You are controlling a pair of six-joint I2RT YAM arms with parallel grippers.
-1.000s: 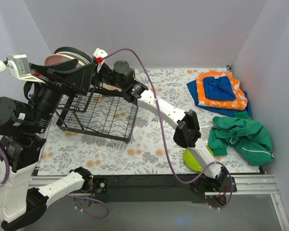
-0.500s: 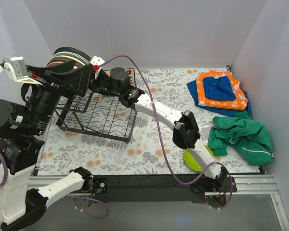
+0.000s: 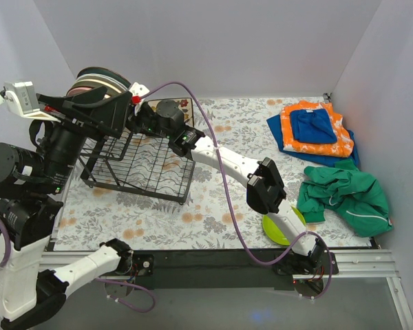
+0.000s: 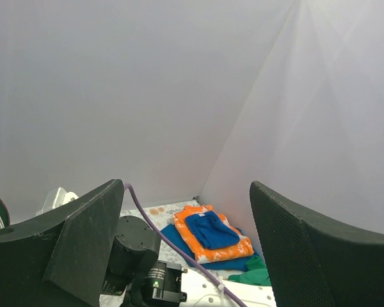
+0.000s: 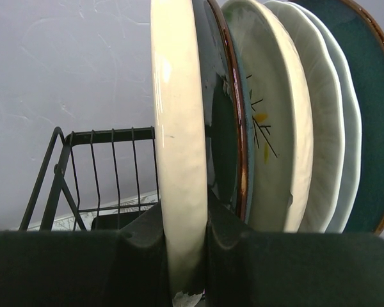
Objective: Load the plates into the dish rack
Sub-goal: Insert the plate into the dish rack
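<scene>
The black wire dish rack point(image 3: 144, 165) stands at the back left. Several plates point(image 3: 96, 79) stand upright at its far left end. My right gripper point(image 3: 139, 118) reaches in beside them and, in the right wrist view, the gripper point(image 5: 185, 217) is shut on the rim of an upright cream plate point(image 5: 179, 128). Next to it stand a dark plate point(image 5: 221, 115), a cream plate with a sprig point(image 5: 275, 128), a white plate point(image 5: 326, 128) and a dark blue-green plate point(image 5: 371, 115). A lime green plate point(image 3: 282, 228) lies flat at the near right. My left gripper point(image 3: 124, 111) is raised above the rack, open and empty point(image 4: 185, 185).
Folded orange and blue cloths point(image 3: 313, 130) lie at the back right, also in the left wrist view point(image 4: 208, 230). A green garment point(image 3: 344, 192) lies at the right. The right arm's forearm point(image 3: 227, 161) spans the mat above the rack's right end. Rack wires point(image 5: 109, 166) rise behind the held plate.
My right gripper has moved down with the cream plate, up against the standing plates. The left arm has shifted slightly and now holds still.
</scene>
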